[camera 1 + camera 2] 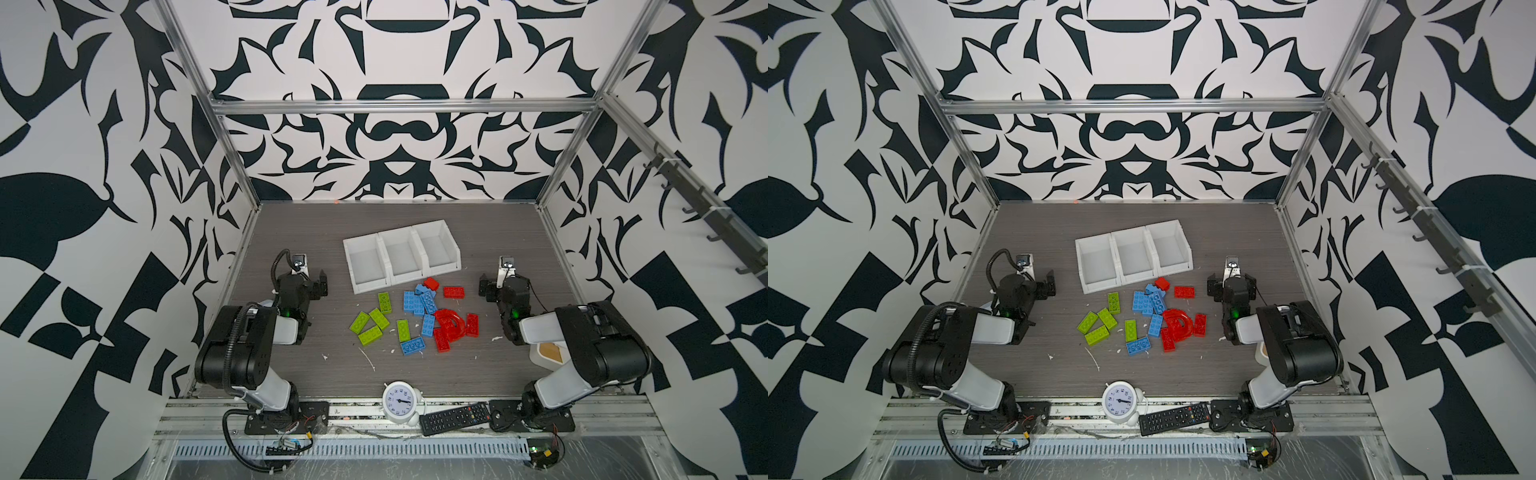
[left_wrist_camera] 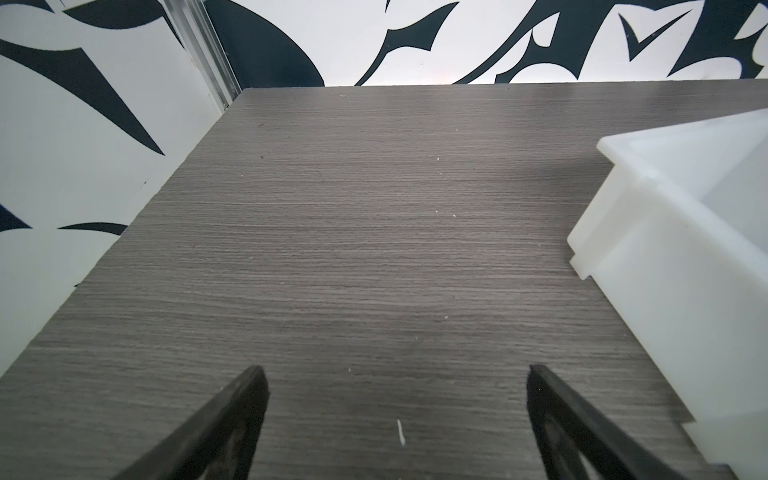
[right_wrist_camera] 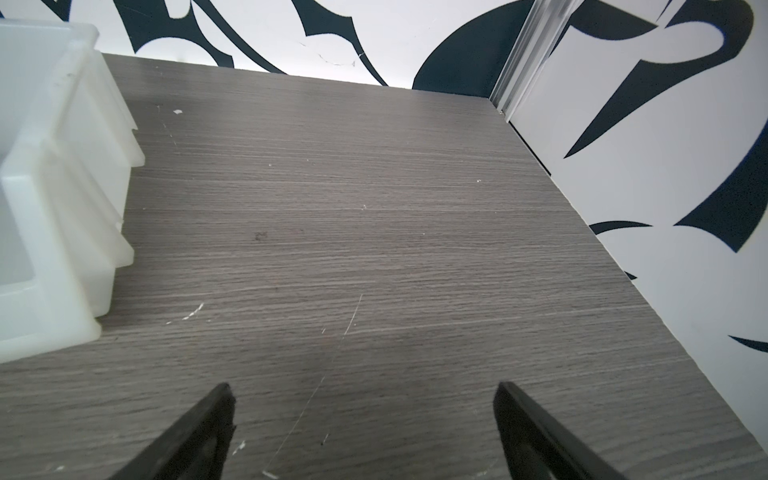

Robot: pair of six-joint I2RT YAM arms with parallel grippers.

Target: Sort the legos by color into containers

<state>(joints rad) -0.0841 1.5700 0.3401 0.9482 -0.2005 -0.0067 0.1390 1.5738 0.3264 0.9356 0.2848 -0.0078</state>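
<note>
The legos lie loose on the grey table in front of the containers in both top views: several lime green bricks (image 1: 379, 319) on the left, light blue ones (image 1: 415, 302) in the middle, red bricks (image 1: 453, 292) and a red arch (image 1: 451, 322) on the right. The three joined white containers (image 1: 372, 286) (image 1: 1100, 286) show nothing inside. My left gripper (image 1: 314, 279) (image 2: 395, 374) hangs open left of the containers (image 2: 665, 257), over bare table. On the other side my right gripper (image 1: 503, 279) (image 3: 363, 386) is open too, right of them (image 3: 62, 199), nothing between its fingers.
A white alarm clock (image 1: 400, 401) and a black remote (image 1: 455, 417) sit at the table's front edge. A white bin with a wooden lid (image 1: 548, 353) is partly hidden under the right arm. Patterned walls enclose the table on three sides.
</note>
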